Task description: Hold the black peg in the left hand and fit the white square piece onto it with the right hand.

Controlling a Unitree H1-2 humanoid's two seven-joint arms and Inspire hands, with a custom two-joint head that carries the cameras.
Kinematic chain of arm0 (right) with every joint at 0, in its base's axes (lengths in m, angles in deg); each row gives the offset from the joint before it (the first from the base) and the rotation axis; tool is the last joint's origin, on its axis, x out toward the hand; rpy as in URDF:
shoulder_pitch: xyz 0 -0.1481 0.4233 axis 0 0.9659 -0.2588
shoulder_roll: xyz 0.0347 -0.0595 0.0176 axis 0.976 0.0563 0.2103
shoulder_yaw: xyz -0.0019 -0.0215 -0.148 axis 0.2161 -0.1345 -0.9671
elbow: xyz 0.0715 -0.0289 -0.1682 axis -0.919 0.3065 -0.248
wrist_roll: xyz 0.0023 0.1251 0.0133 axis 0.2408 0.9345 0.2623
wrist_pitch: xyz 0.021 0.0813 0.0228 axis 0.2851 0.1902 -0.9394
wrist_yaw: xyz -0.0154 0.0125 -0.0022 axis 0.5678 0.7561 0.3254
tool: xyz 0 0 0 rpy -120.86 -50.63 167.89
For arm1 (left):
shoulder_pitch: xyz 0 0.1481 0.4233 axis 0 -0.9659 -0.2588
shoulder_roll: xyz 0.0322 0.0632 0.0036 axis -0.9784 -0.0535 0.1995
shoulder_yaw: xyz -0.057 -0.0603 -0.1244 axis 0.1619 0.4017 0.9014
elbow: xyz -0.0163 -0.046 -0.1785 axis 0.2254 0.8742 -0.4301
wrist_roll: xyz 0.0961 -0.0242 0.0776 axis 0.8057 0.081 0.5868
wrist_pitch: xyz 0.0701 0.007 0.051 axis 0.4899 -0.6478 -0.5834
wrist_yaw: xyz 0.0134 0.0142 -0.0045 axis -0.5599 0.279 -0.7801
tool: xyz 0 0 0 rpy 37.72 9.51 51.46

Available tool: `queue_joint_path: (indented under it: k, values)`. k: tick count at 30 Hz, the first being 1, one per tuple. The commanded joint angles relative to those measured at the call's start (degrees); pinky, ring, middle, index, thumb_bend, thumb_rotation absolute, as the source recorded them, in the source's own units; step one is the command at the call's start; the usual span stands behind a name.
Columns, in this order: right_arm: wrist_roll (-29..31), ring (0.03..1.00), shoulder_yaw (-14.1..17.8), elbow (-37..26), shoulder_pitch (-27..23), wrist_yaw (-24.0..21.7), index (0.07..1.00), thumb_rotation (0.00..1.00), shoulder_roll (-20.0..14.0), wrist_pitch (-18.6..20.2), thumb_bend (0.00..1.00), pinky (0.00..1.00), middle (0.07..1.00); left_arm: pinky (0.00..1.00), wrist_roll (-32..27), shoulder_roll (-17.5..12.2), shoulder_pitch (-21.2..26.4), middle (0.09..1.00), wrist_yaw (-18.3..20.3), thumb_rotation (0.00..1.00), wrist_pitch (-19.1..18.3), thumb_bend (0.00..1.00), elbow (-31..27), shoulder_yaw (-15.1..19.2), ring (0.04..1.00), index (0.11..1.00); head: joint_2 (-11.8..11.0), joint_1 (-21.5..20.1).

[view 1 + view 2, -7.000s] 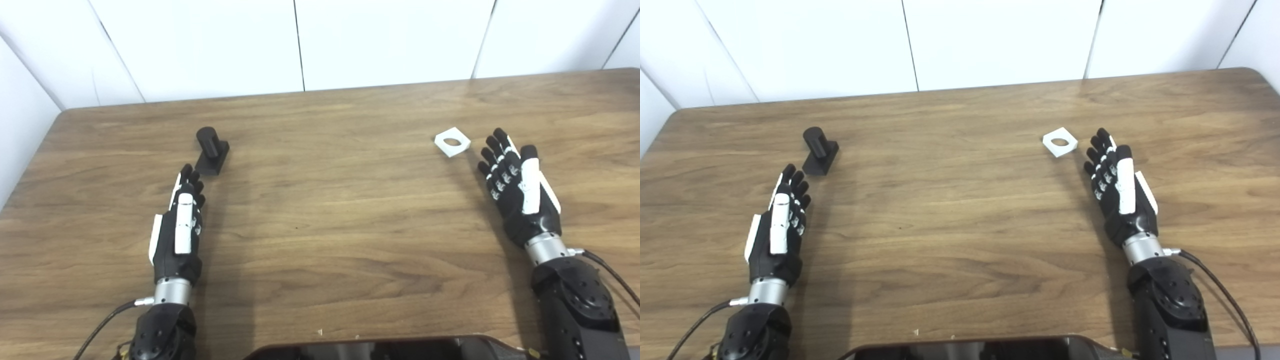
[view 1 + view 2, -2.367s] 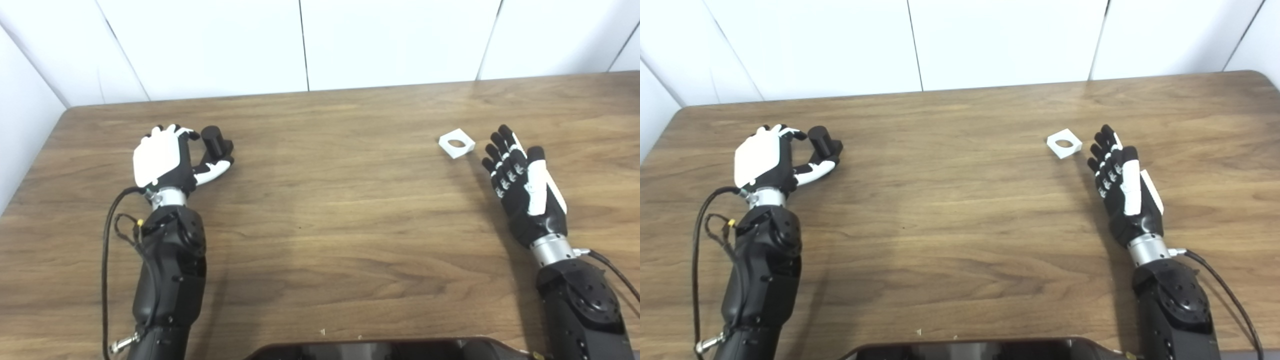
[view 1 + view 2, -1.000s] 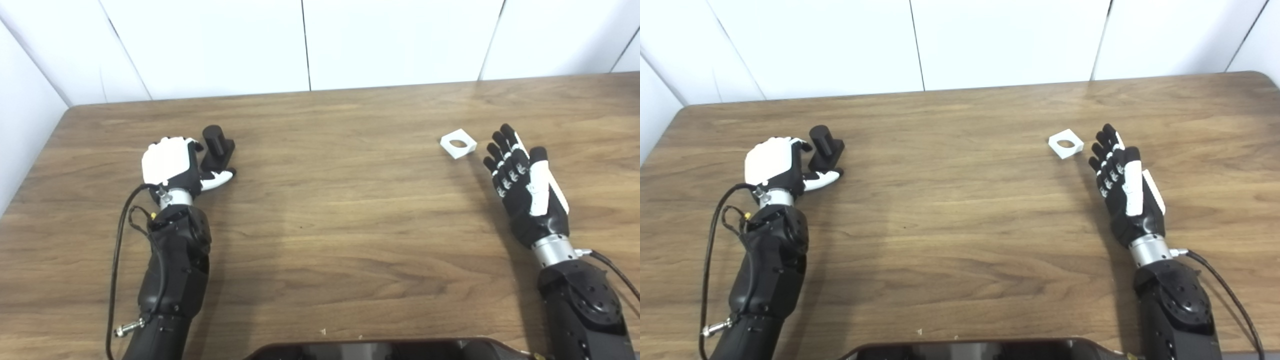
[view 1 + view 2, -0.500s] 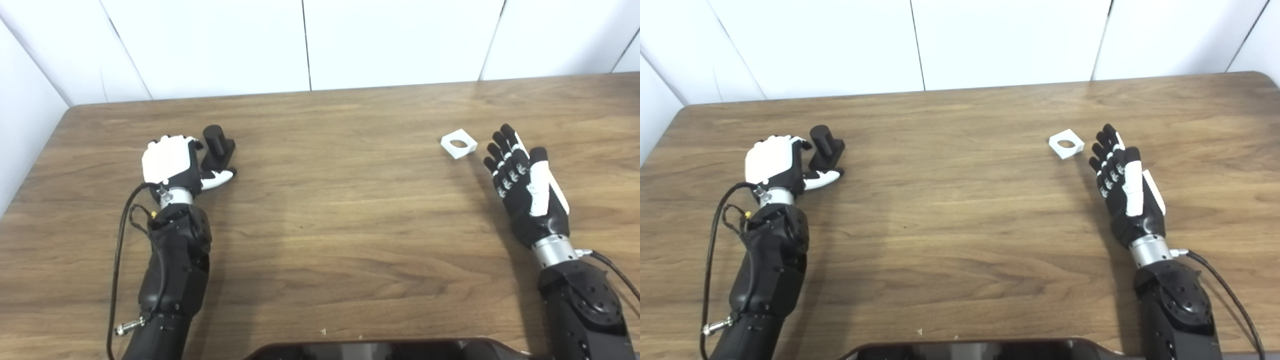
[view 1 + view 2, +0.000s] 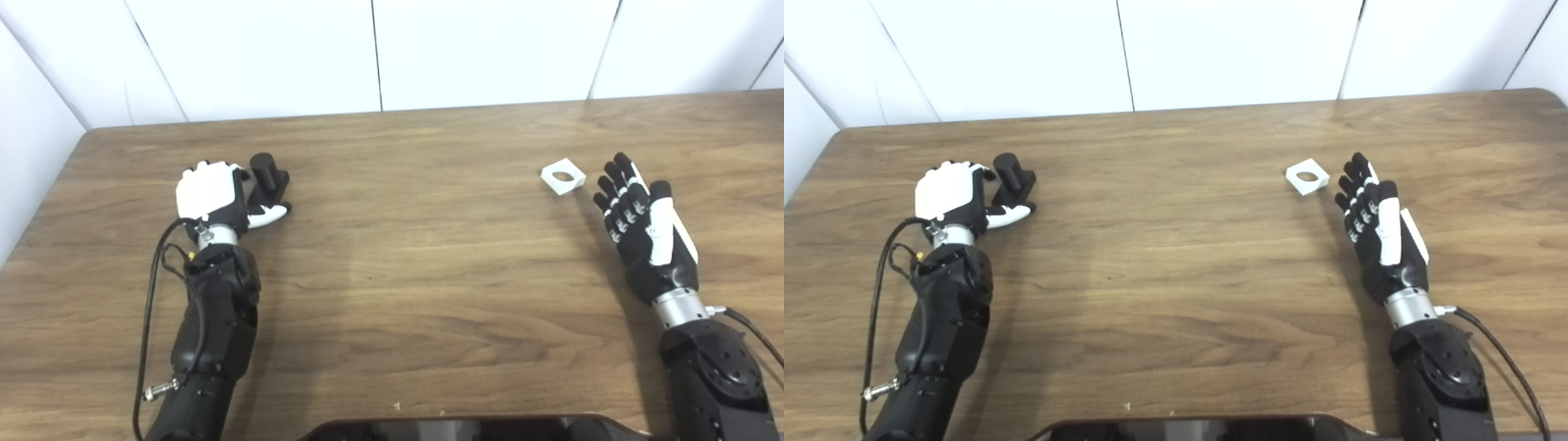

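Bright, even light; soft shadows; slightly soft focus.

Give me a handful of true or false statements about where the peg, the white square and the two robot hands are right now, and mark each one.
1. The black peg stands on the table. True, as far as both views show.
2. The white square piece is already on the peg. False: it lies on the table, far across from the peg.
3. The right robot hand holds the white square piece. False: it is open, fingers spread, beside the piece and apart from it.
4. The left robot hand is at the peg, fingers curled by its base. True; whether the grip is fully closed cannot be told.
5. The white square piece has a round hole. True.
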Motion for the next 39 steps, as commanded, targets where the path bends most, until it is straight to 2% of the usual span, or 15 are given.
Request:
queue_joint_path:
  k: [1,6,14,22,27,38,39]
  values:
    - [0.3,1.0,-0.2,2.8,3.2,-0.7,1.0,1.0,0.7,-1.4,0.71,1.0,1.0,1.0,1.1,-1.1,2.7,0.924,-1.3,0.49,-0.2,0.75,0.6,-0.3,0.998,0.743,0.1,0.0]
    - [0.6,1.0,-0.1,2.7,3.3,-0.7,1.0,1.0,0.7,-1.4,0.71,1.0,1.0,1.0,0.6,-1.3,3.2,0.925,-2.1,0.47,-0.1,0.74,1.9,-0.9,0.999,0.739,0.1,-0.1]
    - [0.5,1.0,-0.1,2.1,3.3,-0.4,1.0,1.0,0.7,-1.0,0.7,1.0,1.0,1.0,-0.5,-1.5,3.1,0.916,-3.1,0.39,-0.1,0.69,2.4,-1.5,0.993,0.654,0.2,-0.2]
    - [0.9,1.0,0.0,1.7,3.4,-0.6,1.0,1.0,0.5,-0.7,0.71,1.0,1.0,1.0,-1.7,-1.5,2.8,0.921,-2.8,0.32,-0.1,0.66,1.4,-1.4,1.0,0.65,0.6,-0.1]
    - [0.8,1.0,0.0,1.3,3.4,-0.4,1.0,1.0,0.4,-0.5,0.71,1.0,1.0,1.0,-2.6,-1.5,2.5,0.92,-3.2,0.25,-0.1,0.69,0.8,-1.5,0.995,0.674,0.8,-0.2]
    - [0.5,1.0,0.1,1.1,3.4,-0.4,1.0,1.0,0.0,-0.7,0.71,1.0,1.0,1.0,-2.8,-1.2,1.8,0.924,-3.7,0.19,-0.1,0.67,0.6,-1.5,0.996,0.64,1.1,-0.3]
    - [0.4,1.0,0.1,1.1,3.4,-0.4,1.0,1.0,0.0,-0.7,0.72,1.0,1.0,1.0,-2.8,-1.2,1.8,0.923,-3.7,0.18,-0.1,0.66,0.6,-1.4,0.995,0.617,1.2,-0.3]
